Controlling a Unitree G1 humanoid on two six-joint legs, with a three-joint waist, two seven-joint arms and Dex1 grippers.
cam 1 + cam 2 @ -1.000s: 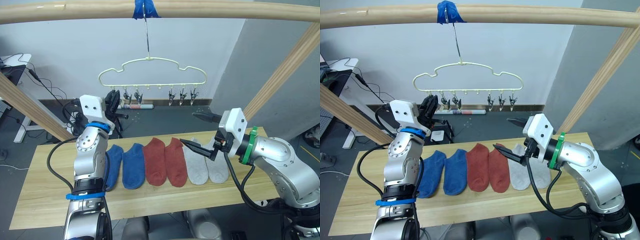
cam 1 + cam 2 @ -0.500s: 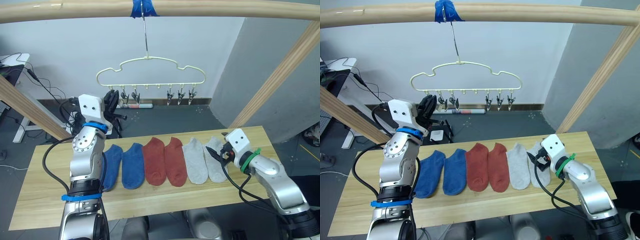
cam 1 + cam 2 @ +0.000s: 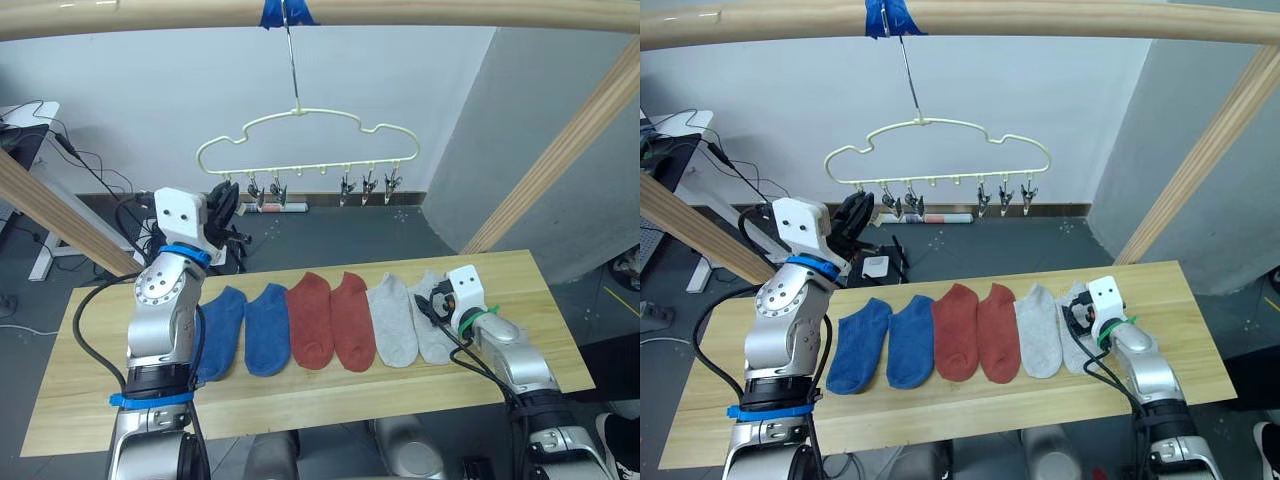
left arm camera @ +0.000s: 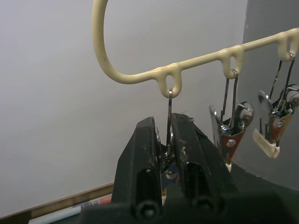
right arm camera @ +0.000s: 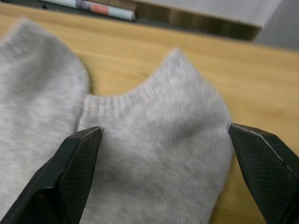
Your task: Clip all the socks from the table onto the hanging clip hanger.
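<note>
Six socks lie in a row on the table [image 3: 560, 300]: two blue [image 3: 245, 328], two rust-red [image 3: 330, 320], two light grey [image 3: 392, 320]. My right gripper [image 5: 163, 135] is open and low over the cuff end of the rightmost grey sock [image 5: 163, 168], one fingertip on each side of it; in the head view it sits at the table's right part [image 3: 432, 305]. The pale yellow clip hanger [image 3: 300, 140] hangs from the top pole. My left gripper [image 4: 167, 154] is raised and shut on the hanger's leftmost clip [image 3: 222, 195].
A wooden frame surrounds the table: a top pole [image 3: 400, 12] with blue tape [image 3: 285, 12] holding the hook, and slanted poles at left [image 3: 60, 210] and right [image 3: 560, 160]. Several more clips [image 3: 345, 190] hang free. Cables and a desk stand at the far left.
My right arm has dropped from above the red and grey socks and drawn right, down to the rightmost grey sock. The left gripper has stayed on its clip. The camera shifted slightly.
</note>
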